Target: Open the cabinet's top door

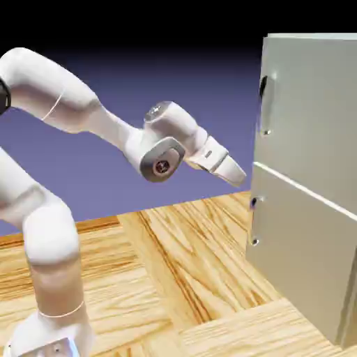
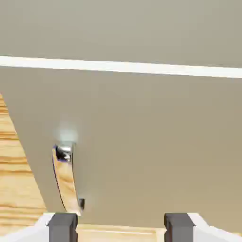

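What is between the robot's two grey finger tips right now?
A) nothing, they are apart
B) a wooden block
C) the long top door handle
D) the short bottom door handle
A: in the hand view the end effector has its two grey tips wide apart with nothing held between them, and the short lower handle is off toward the picture's left, on the lower door.
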`<state>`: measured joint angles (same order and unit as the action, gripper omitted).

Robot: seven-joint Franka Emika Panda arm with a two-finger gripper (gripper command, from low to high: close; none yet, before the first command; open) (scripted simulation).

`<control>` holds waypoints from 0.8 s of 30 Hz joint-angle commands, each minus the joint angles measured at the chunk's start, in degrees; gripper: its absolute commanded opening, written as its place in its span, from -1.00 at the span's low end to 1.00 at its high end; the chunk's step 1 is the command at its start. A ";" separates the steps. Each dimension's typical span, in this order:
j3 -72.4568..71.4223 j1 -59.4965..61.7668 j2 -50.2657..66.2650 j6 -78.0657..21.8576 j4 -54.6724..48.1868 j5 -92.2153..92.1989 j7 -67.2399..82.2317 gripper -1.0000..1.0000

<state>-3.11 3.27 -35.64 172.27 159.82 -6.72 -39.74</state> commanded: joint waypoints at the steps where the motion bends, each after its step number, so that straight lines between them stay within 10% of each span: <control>1: -1.15 1.47 -1.11 -0.64 -0.44 -2.50 1.01 0.00; 24: -27.64 35.25 -26.56 -15.43 -10.50 -59.82 24.15 0.00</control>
<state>-30.75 38.53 -62.20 156.85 149.32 -66.54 -15.59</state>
